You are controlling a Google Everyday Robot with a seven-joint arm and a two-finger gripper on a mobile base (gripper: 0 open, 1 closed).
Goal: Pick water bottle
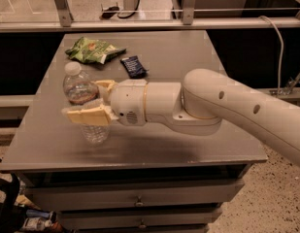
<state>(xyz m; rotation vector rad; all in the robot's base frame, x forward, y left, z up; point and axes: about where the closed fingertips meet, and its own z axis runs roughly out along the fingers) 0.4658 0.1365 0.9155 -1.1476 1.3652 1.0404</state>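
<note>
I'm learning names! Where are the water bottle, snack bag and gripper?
water bottle (77,87): camera view, its upper body.
snack bag (93,50): camera view, its middle.
gripper (83,99): camera view, its middle, at the bottle.

No text is readable; the tool (83,99) is at the water bottle (76,84).

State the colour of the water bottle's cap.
White cap, in the camera view; the tool straddles the water bottle.

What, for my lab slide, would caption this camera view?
Gripper set around the upright water bottle on a grey table.
</note>
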